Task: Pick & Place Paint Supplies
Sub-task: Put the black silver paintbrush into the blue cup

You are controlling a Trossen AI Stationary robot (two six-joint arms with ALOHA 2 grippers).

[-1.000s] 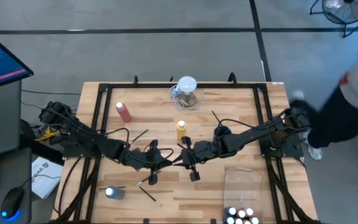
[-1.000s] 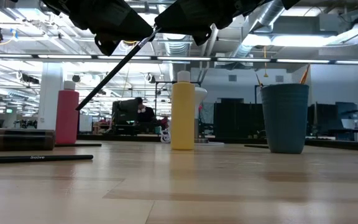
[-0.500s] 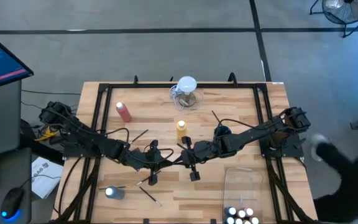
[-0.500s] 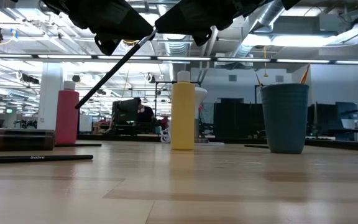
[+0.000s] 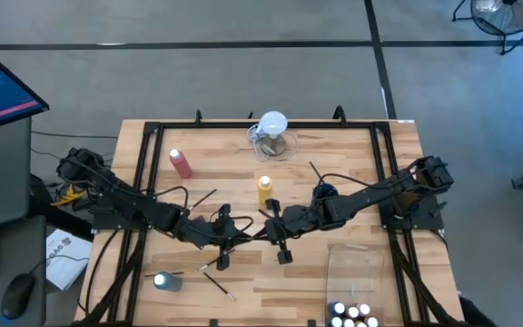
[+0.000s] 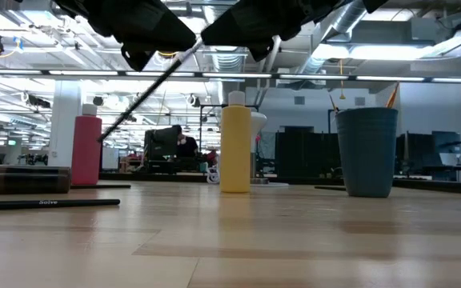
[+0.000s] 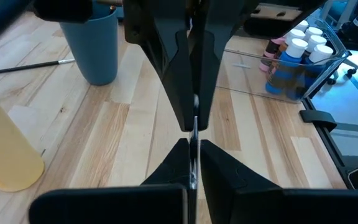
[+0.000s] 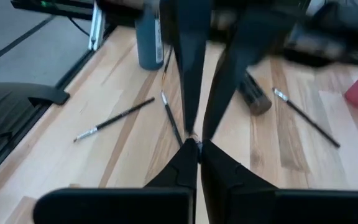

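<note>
- Brush (image 6: 146, 90): thin dark paintbrush held in the air above the table's middle, slanting down from the two grippers; both grippers meet tip to tip on it.
- Left gripper (image 5: 243, 232): over mid-table, jaws closed on the brush, seen pinched between its fingers (image 7: 179, 165) in the left wrist view.
- Right gripper (image 5: 263, 231): facing the left one, jaws closed on the same brush; its fingers (image 8: 182, 162) meet the opposing tips in the right wrist view.
- Yellow bottle (image 5: 264, 189): upright, just behind the grippers.
- Pink bottle (image 5: 181, 163): upright, toward the left rear of the table.
- Blue cup (image 6: 366, 152): upright, right of the yellow bottle, with brush handles standing in it.
- Loose brushes (image 5: 218, 284): lying flat on the front left of the table (image 5: 334, 173), near an upright blue bottle (image 5: 166, 282).
- Clear bin (image 5: 352, 272): at the front right, with white-capped bottles (image 5: 352, 314) standing inside.
- Lamp (image 5: 271, 134): at the rear centre.
</note>
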